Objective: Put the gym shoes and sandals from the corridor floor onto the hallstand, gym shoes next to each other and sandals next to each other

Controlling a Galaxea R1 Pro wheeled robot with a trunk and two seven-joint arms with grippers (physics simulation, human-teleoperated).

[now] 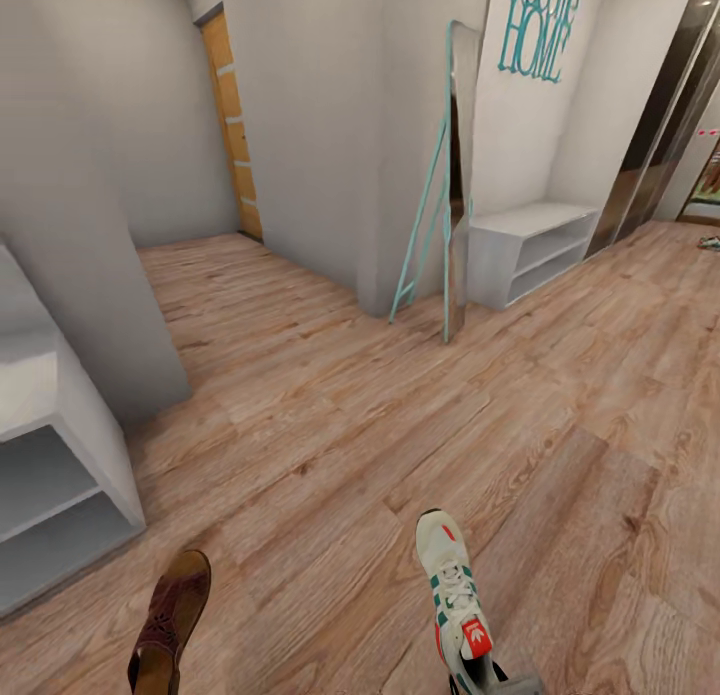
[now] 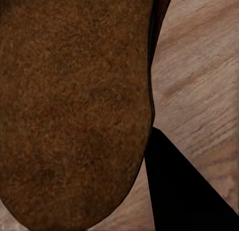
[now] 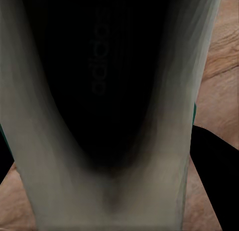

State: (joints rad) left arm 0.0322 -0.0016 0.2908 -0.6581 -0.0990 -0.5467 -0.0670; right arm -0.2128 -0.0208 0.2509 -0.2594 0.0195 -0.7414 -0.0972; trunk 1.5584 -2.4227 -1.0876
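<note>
A brown sandal hangs at the bottom left of the head view, above the wood-plank corridor floor. Its brown surface sits close against my left gripper, with one dark finger beside it. A cream gym shoe with green stripes and a red tongue patch is at the bottom right, heel in my right gripper. The shoe's dark opening faces the right wrist camera, beside a dark finger. The pale hallstand with two open shelf levels stands at the left.
A plain low white shelf unit stands against the far wall under a teal "HOME" sign. A teal-framed leaning mirror is beside a wall corner. A small object lies on the floor far right, too distant to identify.
</note>
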